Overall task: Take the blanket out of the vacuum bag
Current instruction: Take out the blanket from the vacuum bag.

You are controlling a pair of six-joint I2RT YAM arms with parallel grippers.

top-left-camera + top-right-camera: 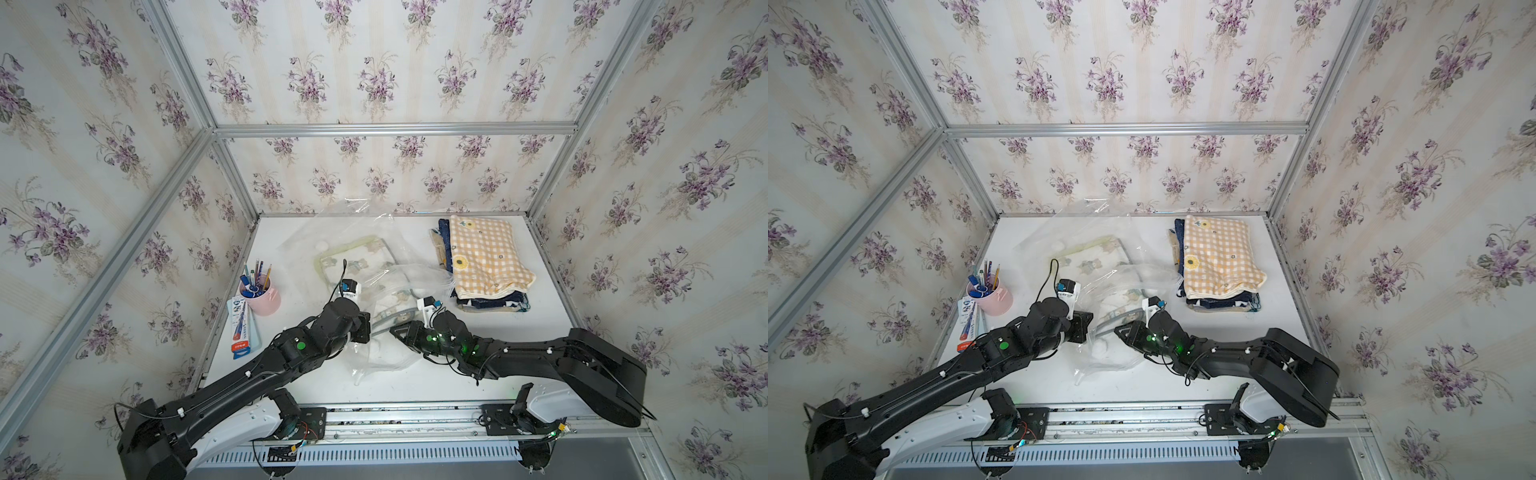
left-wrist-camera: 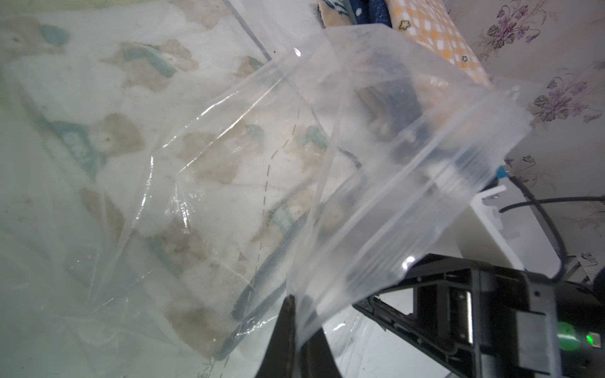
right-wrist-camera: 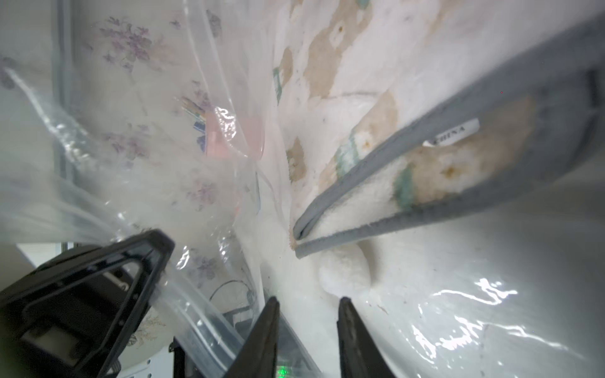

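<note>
Gripping, left: left gripper [image 2: 296,319] is clenched on the zip-seal edge [image 2: 458,170] of the large transparent crinkly plastic vacuum bag [image 1: 386,357] and holds one lip of the mouth raised
Gripping, right: right gripper [image 3: 307,317] has its jaws parted with nothing seen between them, tips pointed into the bag mouth
Bag location: centre of the frame in both top views, lying on the white table [image 1: 552,299], mouth toward the lower edge between the two arms
Blanket location: white fleece blanket with bear print and grey trim [image 1: 357,266] lies inside the bag; its grey-trimmed corner [image 3: 327,235] sits just ahead of the right jaws
Other items: stack of folded blankets topped by a yellow gingham one [image 1: 486,253], right of centre, just beside the bag; pink cup of pens [image 1: 266,301], left of centre
Done: mouth judged unsealed and held open on one side
Remaining: grasp the blanket corner, draw the blanket clear of the plastic, set it on the table
Progress: judged early to midway; blanket not yet out
</note>
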